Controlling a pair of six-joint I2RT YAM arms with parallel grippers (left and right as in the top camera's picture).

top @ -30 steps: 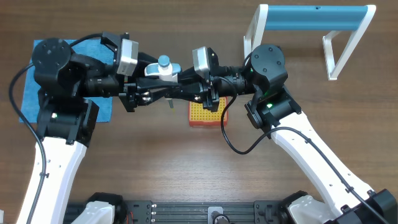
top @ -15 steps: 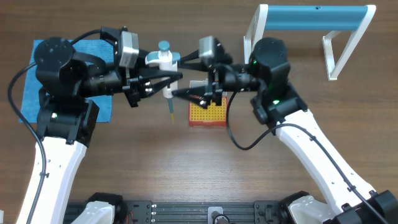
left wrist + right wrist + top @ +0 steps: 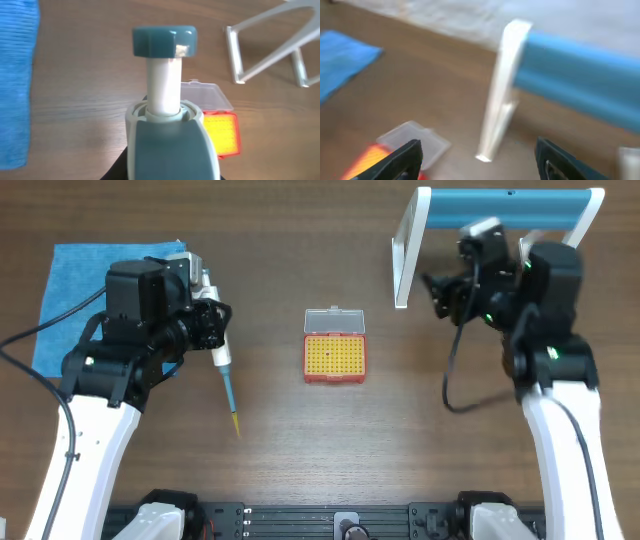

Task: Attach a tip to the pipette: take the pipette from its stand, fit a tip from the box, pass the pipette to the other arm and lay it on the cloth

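Pipette [image 3: 222, 367] now in the left gripper [image 3: 205, 320] alone; handover done.
A moment ago both grippers met over the tip box [image 3: 335, 358]. The right gripper [image 3: 479, 158] has since let go and drawn back beside the stand [image 3: 505, 210], fingers apart. The left gripper is clamped on the pipette body, holding it over bare table between the blue cloth [image 3: 70, 290] and the box. Only laying it on the cloth remains. Pipette: teal plunger knob, white stem, grey-blue casing, slim blue shaft, yellow tip [image 3: 237, 424] fitted.
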